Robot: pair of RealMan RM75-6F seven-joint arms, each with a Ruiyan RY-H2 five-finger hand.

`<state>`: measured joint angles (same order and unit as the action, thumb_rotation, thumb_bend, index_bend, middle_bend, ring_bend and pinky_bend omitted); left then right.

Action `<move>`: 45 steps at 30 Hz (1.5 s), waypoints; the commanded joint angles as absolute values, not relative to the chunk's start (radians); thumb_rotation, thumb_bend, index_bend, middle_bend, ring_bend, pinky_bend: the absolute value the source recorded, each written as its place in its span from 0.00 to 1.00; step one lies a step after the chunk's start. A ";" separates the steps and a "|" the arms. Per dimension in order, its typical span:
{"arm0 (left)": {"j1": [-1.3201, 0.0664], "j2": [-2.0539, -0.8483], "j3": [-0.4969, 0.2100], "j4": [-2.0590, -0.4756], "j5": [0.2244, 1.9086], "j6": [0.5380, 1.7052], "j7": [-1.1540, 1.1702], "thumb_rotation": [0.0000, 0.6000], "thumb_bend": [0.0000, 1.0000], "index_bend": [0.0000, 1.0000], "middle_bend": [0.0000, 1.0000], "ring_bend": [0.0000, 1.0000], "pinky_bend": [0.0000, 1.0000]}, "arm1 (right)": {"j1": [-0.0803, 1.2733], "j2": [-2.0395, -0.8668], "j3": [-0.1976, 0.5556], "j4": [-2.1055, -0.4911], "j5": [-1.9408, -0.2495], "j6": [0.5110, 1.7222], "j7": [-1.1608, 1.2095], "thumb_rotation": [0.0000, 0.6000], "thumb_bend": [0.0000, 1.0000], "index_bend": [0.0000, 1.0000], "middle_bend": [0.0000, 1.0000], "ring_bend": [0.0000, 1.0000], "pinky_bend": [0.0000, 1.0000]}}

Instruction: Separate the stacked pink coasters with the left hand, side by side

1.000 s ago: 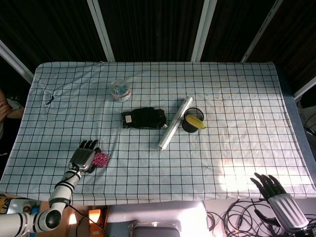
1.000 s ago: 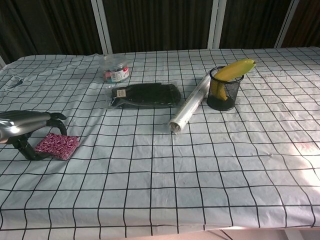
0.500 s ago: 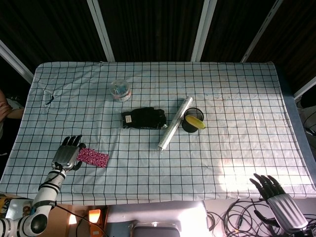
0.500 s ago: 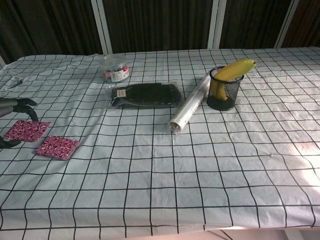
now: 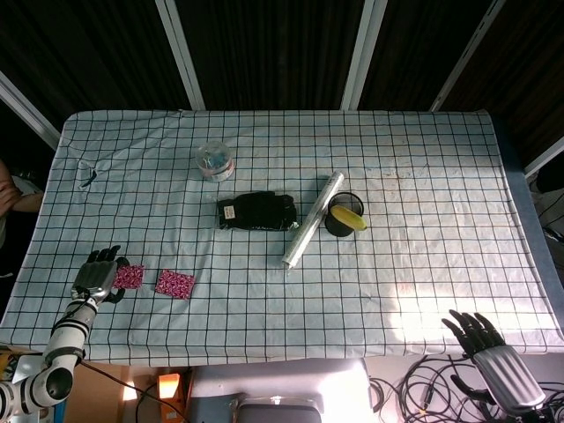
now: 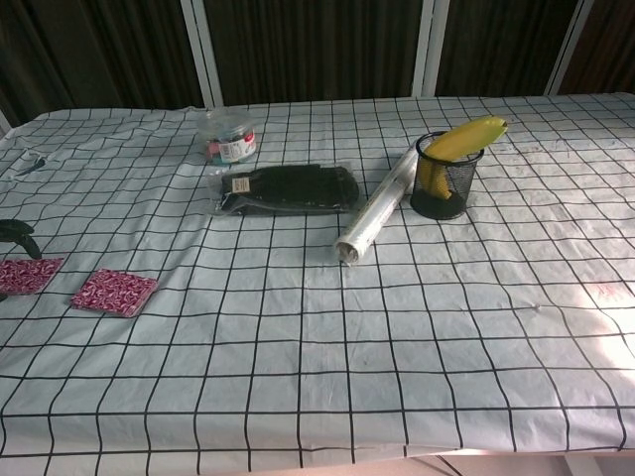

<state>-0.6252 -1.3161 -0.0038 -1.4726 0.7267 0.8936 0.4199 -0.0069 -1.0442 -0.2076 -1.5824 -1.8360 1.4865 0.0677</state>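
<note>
Two pink patterned coasters lie flat on the checked tablecloth near its front left corner, a gap between them. The right coaster (image 5: 174, 283) (image 6: 114, 292) lies free. The left coaster (image 5: 129, 277) (image 6: 29, 275) has its outer edge under the fingers of my left hand (image 5: 98, 272), which holds it at the cloth; in the chest view only a dark fingertip (image 6: 20, 234) shows at the frame's left edge. My right hand (image 5: 487, 345) hangs off the table's front right, fingers spread and empty.
A black packet (image 5: 256, 211) lies mid-table, with a clear film roll (image 5: 313, 219) and a mesh cup holding a banana (image 5: 345, 218) to its right. A small plastic tub (image 5: 214, 162) stands further back. The table's front edge (image 5: 264, 361) runs well below the coasters.
My left hand has slid the top coaster off the stack and carried it left; the two now lie apart, side by side. The right hand has barely moved.
</note>
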 commanded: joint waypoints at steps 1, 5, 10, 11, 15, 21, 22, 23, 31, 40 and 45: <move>-0.620 -1.316 0.001 -1.492 0.743 0.896 0.425 1.00 0.37 0.10 0.00 0.00 0.00 | -0.007 -1.044 -0.208 -1.583 -1.837 1.488 0.068 1.00 0.20 0.00 0.00 0.00 0.00; -0.620 -1.305 0.001 -1.539 0.756 0.913 0.439 1.00 0.37 0.07 0.00 0.00 0.00 | -0.008 -1.043 -0.209 -1.582 -1.841 1.492 0.071 1.00 0.20 0.00 0.00 0.00 0.00; -0.619 -1.292 0.005 -1.617 0.808 0.950 0.460 1.00 0.37 0.08 0.00 0.00 0.00 | -0.008 -1.040 -0.211 -1.579 -1.845 1.500 0.081 1.00 0.20 0.00 0.00 0.00 0.00; -0.621 -1.292 0.005 -1.634 0.821 0.955 0.464 1.00 0.37 0.09 0.00 0.00 0.00 | -0.008 -1.039 -0.211 -1.578 -1.846 1.501 0.083 1.00 0.20 0.00 0.00 0.00 0.00; -0.631 -1.315 -0.001 -1.658 0.855 0.980 0.495 1.00 0.37 0.13 0.00 0.00 0.00 | -0.007 -1.039 -0.214 -1.578 -1.851 1.499 0.084 1.00 0.20 0.00 0.00 0.00 0.00; -0.659 -1.360 -0.009 -1.657 0.825 0.977 0.551 1.00 0.36 0.18 0.00 0.00 0.00 | -0.010 -1.036 -0.213 -1.575 -1.849 1.509 0.094 1.00 0.20 0.00 0.00 0.00 0.00; -0.664 -1.368 -0.008 -1.653 0.815 0.975 0.563 1.00 0.36 0.18 0.00 0.00 0.00 | -0.010 -1.035 -0.214 -1.574 -1.850 1.510 0.096 1.00 0.20 0.00 0.00 0.00 0.00; -0.667 -1.374 -0.006 -1.649 0.808 0.975 0.573 1.00 0.36 0.18 0.00 0.00 0.00 | -0.011 -1.034 -0.215 -1.573 -1.851 1.511 0.098 1.00 0.20 0.00 0.00 0.00 0.00; -0.681 -1.402 -0.002 -1.630 0.770 0.977 0.610 1.00 0.36 0.18 0.00 0.00 0.00 | -0.016 -1.032 -0.216 -1.565 -1.855 1.526 0.109 1.00 0.20 0.00 0.00 0.00 0.00; -0.684 -1.405 0.000 -1.613 0.755 0.965 0.602 1.00 0.36 0.20 0.00 0.00 0.00 | -0.014 -1.034 -0.214 -1.568 -1.852 1.518 0.102 1.00 0.20 0.00 0.00 0.00 0.00; -0.683 -1.408 0.001 -1.606 0.760 0.964 0.593 1.00 0.37 0.21 0.00 0.00 0.00 | -0.013 -1.035 -0.214 -1.570 -1.851 1.513 0.097 1.00 0.20 0.00 0.00 0.00 0.00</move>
<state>-0.6833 -1.4080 0.0013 -1.6063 0.7594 0.9639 0.5938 -0.0129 -1.0354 -0.2141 -1.5698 -1.8507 1.5127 0.0967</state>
